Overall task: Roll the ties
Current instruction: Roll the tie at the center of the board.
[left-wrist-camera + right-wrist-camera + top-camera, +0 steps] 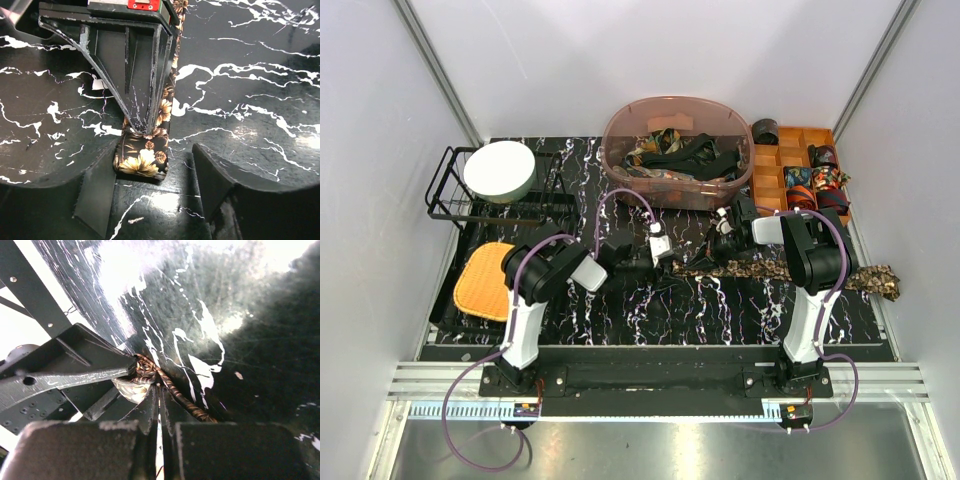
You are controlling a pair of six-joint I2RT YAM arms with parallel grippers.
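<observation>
1. Brown floral tie (142,157) lies flat on the black marbled table (260,100), with its squared end between the left claw's fingers, closer to the finger on the left of the wrist view.
2. Left claw (156,152) sits low over the table with its jaws spread, one finger on either side of that tie end; bare table shows between the fabric and the right-hand finger.
3. Right claw (159,395) has its jaws pressed together. Its tip stands on the tie just beyond the left claw's fingertips. I cannot tell whether fabric is caught between them.
4. From the right claw, the tie runs out along the table, passing under the right arm.
5. Beyond both claws, a clear tub (615,135) holds loose ties (680,155). Beside it, a wooden tray (775,165) holds rolled ties (815,185).
</observation>
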